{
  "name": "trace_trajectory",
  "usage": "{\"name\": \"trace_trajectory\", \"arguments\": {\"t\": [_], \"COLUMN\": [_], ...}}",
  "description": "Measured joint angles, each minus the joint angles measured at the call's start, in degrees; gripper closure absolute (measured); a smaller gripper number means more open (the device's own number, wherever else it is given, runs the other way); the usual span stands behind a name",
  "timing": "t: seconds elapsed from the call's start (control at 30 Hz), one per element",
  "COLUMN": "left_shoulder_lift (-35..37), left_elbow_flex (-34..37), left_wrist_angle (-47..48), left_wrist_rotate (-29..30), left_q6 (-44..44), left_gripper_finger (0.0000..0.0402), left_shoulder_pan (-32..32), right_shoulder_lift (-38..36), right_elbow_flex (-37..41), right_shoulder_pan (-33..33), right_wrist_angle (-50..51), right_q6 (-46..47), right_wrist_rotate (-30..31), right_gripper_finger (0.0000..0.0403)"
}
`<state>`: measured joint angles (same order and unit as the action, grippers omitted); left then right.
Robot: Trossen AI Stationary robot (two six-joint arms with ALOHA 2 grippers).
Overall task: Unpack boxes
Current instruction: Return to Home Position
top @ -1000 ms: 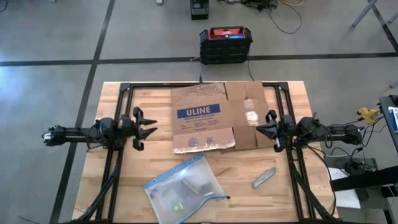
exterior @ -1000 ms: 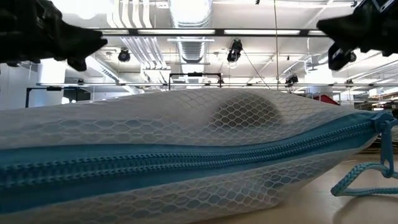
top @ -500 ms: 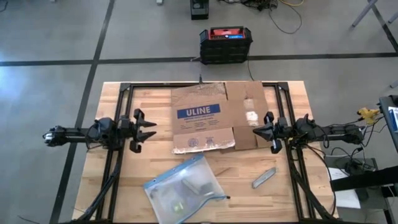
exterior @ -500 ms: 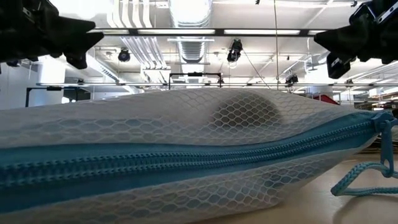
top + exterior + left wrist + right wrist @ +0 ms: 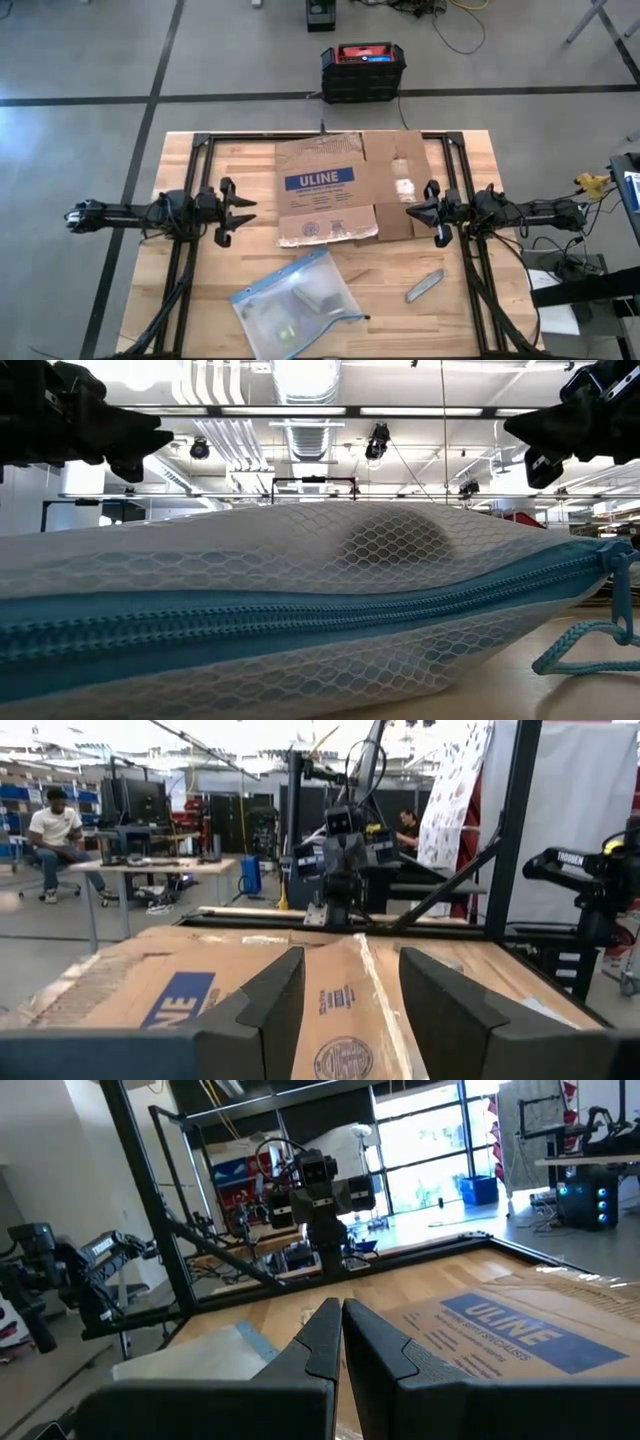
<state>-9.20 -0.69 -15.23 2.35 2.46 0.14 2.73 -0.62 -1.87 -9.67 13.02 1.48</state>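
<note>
The flattened box (image 5: pixel 340 190) lies lengthwise left-to-right at the counter's (image 5: pixel 200 290) far middle, between my spread left gripper (image 5: pixel 247 209) and my pressed-together right gripper (image 5: pixel 413 207), which I judge nearer it.

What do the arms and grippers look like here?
The left arm and right arm are slim, matte black jointed links with thin black cables looping along them. The left gripper and right gripper are black too: each a crossbar carrying two wedge-shaped fingers tapering to blunt tips. No markings are readable on them.
</note>
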Motion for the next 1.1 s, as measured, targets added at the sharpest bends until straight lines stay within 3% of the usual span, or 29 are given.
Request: {"name": "trace_trajectory", "arguments": {"t": [0.57,1.1], "left_shoulder_lift": [-6.2,-10.5], "left_elbow_flex": [0.0,0.0], "left_wrist_angle": [-0.1,-0.1], "left_wrist_rotate": [0.0,0.0], "left_q6": [0.0,0.0], "left_gripper_finger": [0.0231,0.0252], "left_shoulder_pan": [0.0,0.0], "right_shoulder_lift": [0.0,0.0], "right_elbow_flex": [0.0,0.0], "right_shoulder_pan": [0.0,0.0], "right_wrist_angle": [0.0,0.0], "right_q6": [0.0,0.0], "right_wrist_rotate": [0.0,0.0], "right_gripper_finger": [0.0403,0.0403]}}
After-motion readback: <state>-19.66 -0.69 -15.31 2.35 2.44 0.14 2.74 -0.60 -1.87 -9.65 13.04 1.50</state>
